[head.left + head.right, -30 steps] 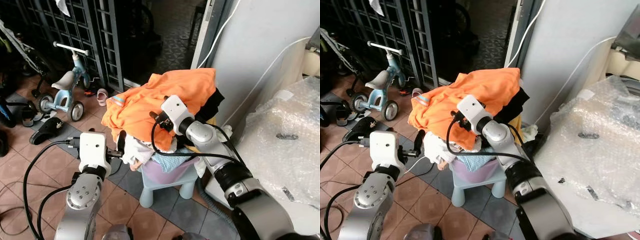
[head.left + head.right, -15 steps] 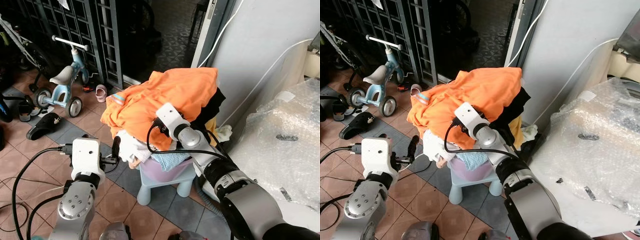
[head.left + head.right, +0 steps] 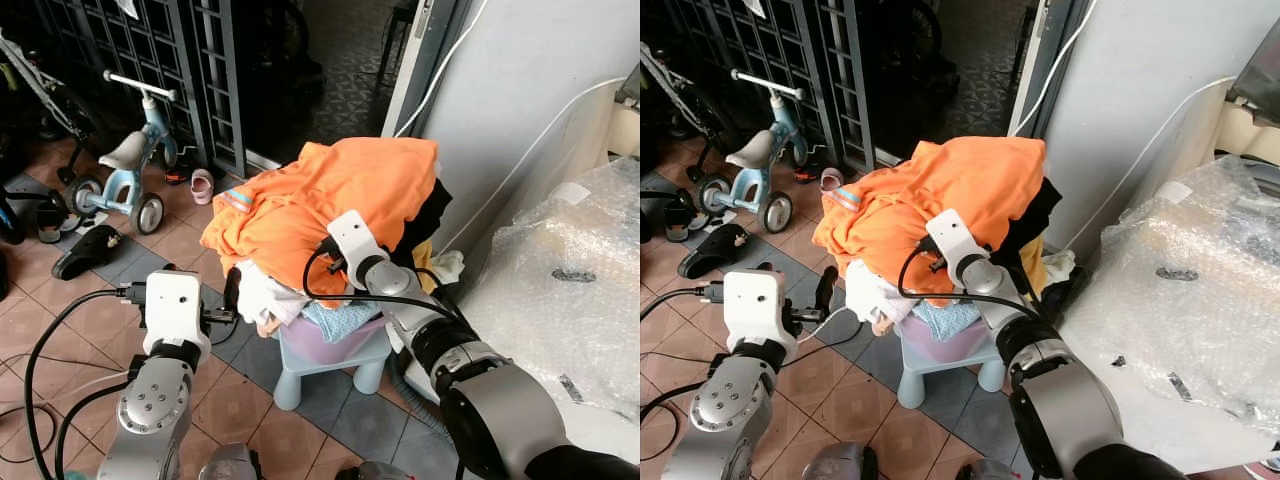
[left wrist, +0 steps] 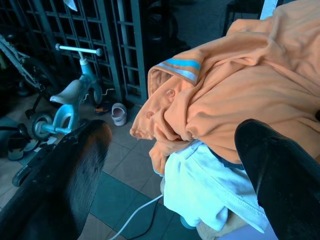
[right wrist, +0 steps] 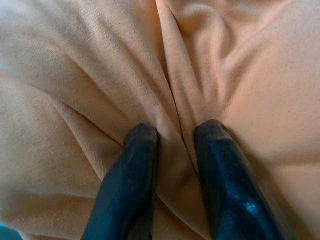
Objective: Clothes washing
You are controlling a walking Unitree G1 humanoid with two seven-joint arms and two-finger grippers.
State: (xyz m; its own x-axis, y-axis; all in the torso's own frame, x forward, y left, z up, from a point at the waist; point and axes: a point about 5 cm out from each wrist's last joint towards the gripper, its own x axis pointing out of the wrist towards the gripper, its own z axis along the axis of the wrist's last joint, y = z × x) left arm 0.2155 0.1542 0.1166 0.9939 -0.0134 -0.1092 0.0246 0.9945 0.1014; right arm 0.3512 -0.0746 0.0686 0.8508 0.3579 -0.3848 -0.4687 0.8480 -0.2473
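An orange shirt (image 3: 340, 190) tops a heap of laundry in a lilac basket (image 3: 335, 340) on a small pale-blue stool (image 3: 300, 375). My right gripper (image 3: 320, 270) is buried in the shirt's front. The right wrist view has its black fingers (image 5: 132, 185) pinched on a fold of the orange shirt (image 5: 75, 75). My left gripper (image 3: 232, 290) hovers open just left of the heap. Its spread fingers (image 4: 75, 170) frame a white garment (image 4: 210, 185) and the shirt's blue-striped collar (image 4: 177, 70).
A light-blue tricycle (image 3: 125, 170), a pink shoe (image 3: 203, 186) and a black sandal (image 3: 88, 252) lie on the tiled floor by a dark metal gate (image 3: 150, 60). A bubble-wrapped appliance (image 3: 570, 270) stands on the right. Cables trail on the floor.
The view has shifted a little. My right wrist has edged slightly right and down against the orange shirt. The left gripper stays open beside the heap.
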